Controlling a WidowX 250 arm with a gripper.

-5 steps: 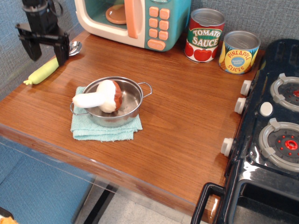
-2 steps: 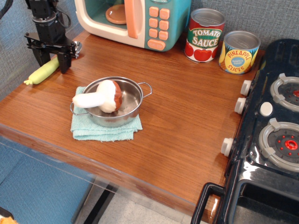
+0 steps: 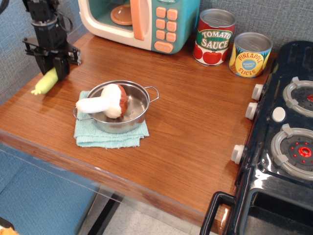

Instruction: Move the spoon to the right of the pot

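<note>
The spoon (image 3: 44, 84) is pale yellow-green and lies at the far left of the wooden counter; only its handle end shows below my gripper. My gripper (image 3: 55, 72) stands upright over the spoon's upper part, with its fingers drawn together around the spoon. The spoon's bowl is hidden behind the gripper. The steel pot (image 3: 141, 93) with wire loop handles sits on a teal cloth (image 3: 95, 138), to the right of and nearer than the spoon. A toy mushroom (image 3: 104, 101) lies in the pot.
A toy microwave (image 3: 142, 22) stands at the back. Two cans, tomato sauce (image 3: 213, 38) and pineapple slices (image 3: 250, 55), stand at the back right. A black toy stove (image 3: 283, 142) fills the right side. Bare wood (image 3: 195, 112) lies between the pot and the stove.
My gripper has come down onto the spoon and its fingers have closed in from a wide spread. The spoon's handle end has shifted slightly right and nearer.
</note>
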